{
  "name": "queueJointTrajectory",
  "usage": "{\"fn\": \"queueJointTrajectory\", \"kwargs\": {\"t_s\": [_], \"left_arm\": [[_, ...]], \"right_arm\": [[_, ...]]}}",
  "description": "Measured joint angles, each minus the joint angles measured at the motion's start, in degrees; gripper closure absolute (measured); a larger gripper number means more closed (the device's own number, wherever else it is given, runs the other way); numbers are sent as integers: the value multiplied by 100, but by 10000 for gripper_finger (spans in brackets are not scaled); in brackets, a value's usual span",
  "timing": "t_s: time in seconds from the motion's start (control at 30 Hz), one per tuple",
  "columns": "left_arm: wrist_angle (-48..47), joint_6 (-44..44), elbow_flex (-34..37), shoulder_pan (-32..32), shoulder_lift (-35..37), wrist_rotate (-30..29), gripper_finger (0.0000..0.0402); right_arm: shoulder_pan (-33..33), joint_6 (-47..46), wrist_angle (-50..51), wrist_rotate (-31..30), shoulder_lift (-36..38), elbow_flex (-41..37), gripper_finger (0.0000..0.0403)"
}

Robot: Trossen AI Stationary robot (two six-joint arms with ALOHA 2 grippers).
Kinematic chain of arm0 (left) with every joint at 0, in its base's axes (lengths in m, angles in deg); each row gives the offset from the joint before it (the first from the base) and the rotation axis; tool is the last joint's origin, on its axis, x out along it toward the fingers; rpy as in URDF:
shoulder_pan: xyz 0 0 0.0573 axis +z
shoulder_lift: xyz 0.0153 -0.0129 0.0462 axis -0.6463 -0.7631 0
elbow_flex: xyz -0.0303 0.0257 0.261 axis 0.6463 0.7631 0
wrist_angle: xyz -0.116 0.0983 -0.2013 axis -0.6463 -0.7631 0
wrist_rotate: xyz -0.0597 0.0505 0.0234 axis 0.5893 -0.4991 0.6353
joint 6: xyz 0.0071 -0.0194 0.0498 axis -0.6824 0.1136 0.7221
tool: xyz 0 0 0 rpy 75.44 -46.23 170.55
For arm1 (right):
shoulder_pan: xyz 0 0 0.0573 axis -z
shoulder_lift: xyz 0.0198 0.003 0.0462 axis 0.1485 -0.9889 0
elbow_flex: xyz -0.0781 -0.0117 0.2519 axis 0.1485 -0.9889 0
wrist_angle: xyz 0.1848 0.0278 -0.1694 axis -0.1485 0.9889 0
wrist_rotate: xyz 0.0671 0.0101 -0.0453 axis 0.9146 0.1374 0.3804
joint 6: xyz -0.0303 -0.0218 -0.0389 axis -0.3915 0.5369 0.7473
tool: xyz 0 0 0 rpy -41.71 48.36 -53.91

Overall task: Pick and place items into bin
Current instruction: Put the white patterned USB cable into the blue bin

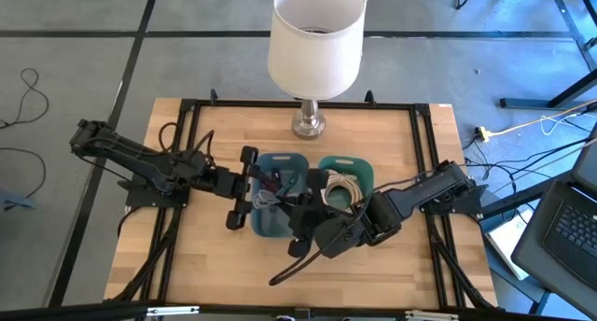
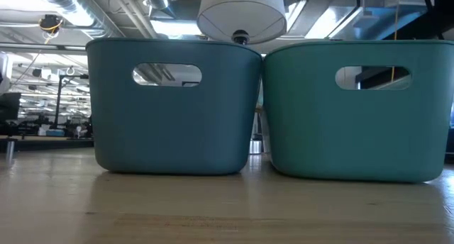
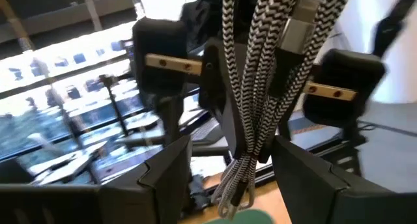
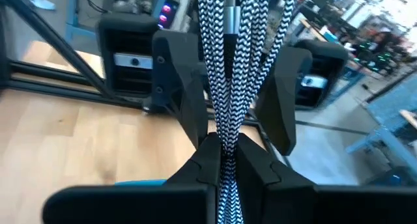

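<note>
While both arms meet over the bins, a braided cable (image 4: 225, 87) hangs between them.
Black-and-white zigzag weave, looped strands; right fingers (image 4: 208, 162) pinch it, left fingers (image 3: 166, 165) spread wide around it.

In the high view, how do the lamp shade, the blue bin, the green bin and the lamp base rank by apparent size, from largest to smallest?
1. Lamp shade, largest, though it stands nearer the overhead camera, which enlarges it.
2. Blue bin and green bin: they look alike, and the arms cover both partly, so I do not rank them.
3. Lamp base, smallest.

White-shaded lamp (image 1: 315, 43) at the wooden table's (image 1: 392, 256) far edge — laptop (image 1: 569, 230) off right.
</note>
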State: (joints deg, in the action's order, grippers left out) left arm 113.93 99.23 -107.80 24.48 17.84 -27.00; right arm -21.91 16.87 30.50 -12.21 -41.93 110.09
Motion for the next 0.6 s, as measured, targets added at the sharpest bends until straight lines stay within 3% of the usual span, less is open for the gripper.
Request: {"fn": "queueJointTrajectory", "kwargs": {"t_s": [0.1,0.6], "left_arm": [[81,-70,6,7,-21,381,196],[115,-394,8,15,35,937,197]], "right_arm": [[19,5,-62,151,-2,0,379],[39,-159,385,231,-11,4,379]]}}
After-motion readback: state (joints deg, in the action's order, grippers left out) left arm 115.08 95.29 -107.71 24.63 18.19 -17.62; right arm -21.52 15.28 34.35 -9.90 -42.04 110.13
